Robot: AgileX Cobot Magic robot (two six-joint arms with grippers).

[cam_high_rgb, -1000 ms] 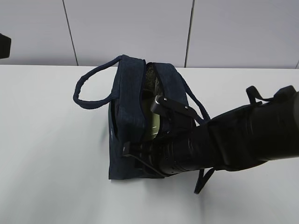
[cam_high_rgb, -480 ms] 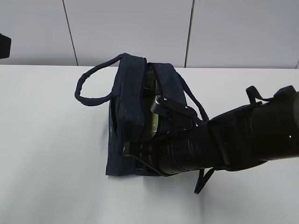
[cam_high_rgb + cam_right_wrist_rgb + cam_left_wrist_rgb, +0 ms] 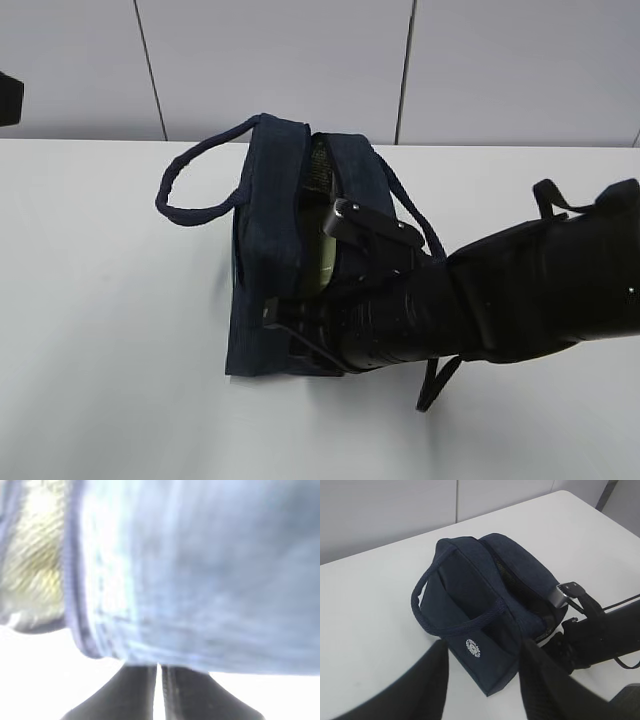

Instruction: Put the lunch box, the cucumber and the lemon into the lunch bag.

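Table [image 3: 90,330], white, flat, filling the lower two thirds of the exterior frame; pale panelled wall [image 3: 280,60] across the top.

Right arm [image 3: 520,300], black, bulky, entering from the right edge of the exterior frame and reaching to centre. Its gripper [image 3: 160,690] shows at the bottom centre of the right wrist frame, the two dark fingers drawn together with only a thin bright slit between them; nothing visible in the slit. Blurred blue fabric fills the frame just above.

Lunch bag [image 3: 275,270], boxy dark navy fabric, at centre of the exterior frame, standing on the table, top opening unzipped. One loop handle [image 3: 185,190] splays to the upper left; small round white logo [image 3: 473,648] on the side panel, centre of the left wrist frame.

Bag lining [image 3: 322,260], yellow-green and crinkled, partly visible inside the bag's opening, at centre, largely hidden by the arm.

Left gripper [image 3: 485,685], dark blurred fingers spread wide at the bottom of the left wrist frame, holding nothing, above the bag's near corner.

Lunch box, cucumber and lemon: cannot be made out.
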